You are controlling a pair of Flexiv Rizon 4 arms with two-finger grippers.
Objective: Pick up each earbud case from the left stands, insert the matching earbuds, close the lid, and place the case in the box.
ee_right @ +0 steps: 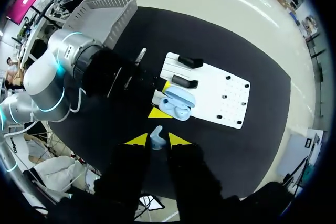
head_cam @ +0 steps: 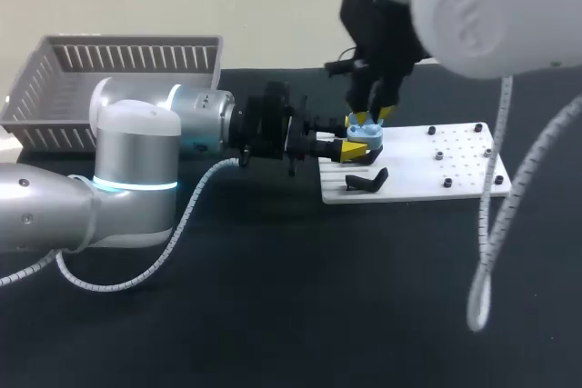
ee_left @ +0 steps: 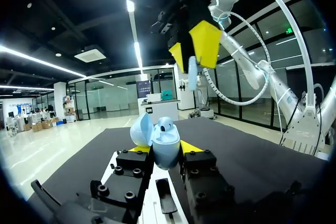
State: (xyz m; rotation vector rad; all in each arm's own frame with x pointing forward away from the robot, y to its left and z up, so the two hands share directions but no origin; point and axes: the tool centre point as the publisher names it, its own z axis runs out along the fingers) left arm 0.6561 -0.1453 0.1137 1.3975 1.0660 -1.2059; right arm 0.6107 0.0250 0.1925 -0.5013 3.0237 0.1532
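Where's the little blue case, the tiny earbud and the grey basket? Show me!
earbud case (ee_left: 167, 150), left wrist view, on its rounded lower body, below the open lid.
earbud (ee_right: 157, 136), right wrist view, on its pale blue middle.
basket (head_cam: 136, 68), head view, on its slatted front wall.

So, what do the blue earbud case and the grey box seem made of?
The earbud case: probably smooth plastic, pale blue, with a soft sheen on its rounded shell. The box: apparently moulded plastic, matte grey, judging by its thin slotted walls.
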